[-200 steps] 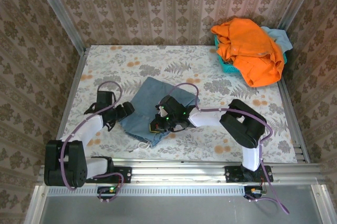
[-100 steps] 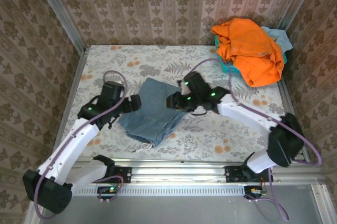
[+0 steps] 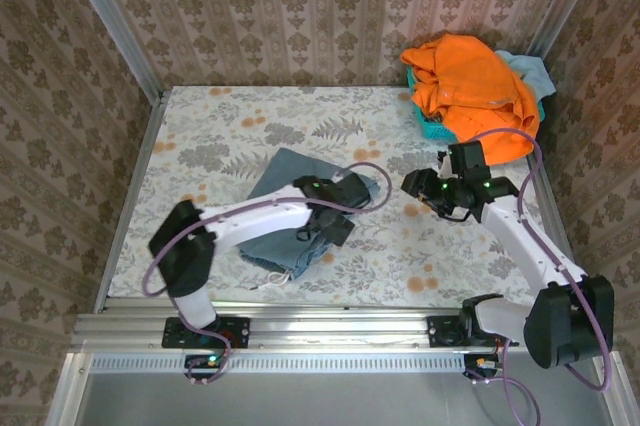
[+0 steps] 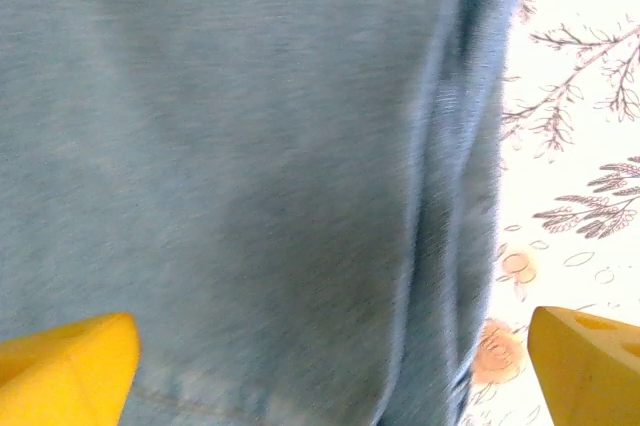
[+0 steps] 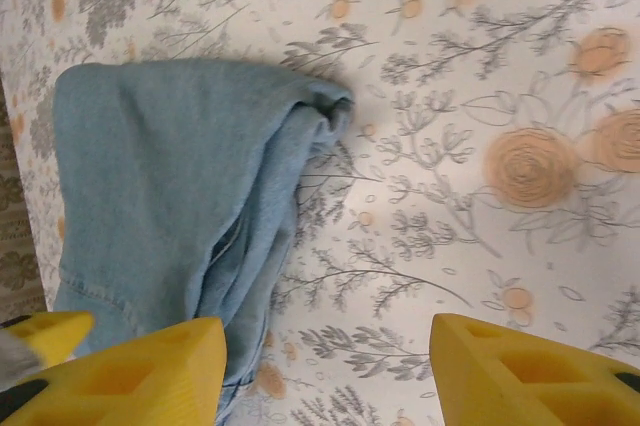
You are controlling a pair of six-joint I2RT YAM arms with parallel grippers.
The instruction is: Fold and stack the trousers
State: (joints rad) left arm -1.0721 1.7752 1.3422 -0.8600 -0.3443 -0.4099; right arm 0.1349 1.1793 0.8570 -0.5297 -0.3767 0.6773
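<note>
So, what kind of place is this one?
Probably a staged robot test cell, not a real home: wallpapered panels in a metal frame enclose a floral table, with folded trousers on it.

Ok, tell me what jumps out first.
The folded trousers lie at the centre of the floral table, the left end effector open close over them. A bright orange garment is heaped at the far right corner, and the right end effector hangs open between them.

The faded light-blue denim trousers (image 3: 283,178) lie folded into a compact rectangle.
</note>
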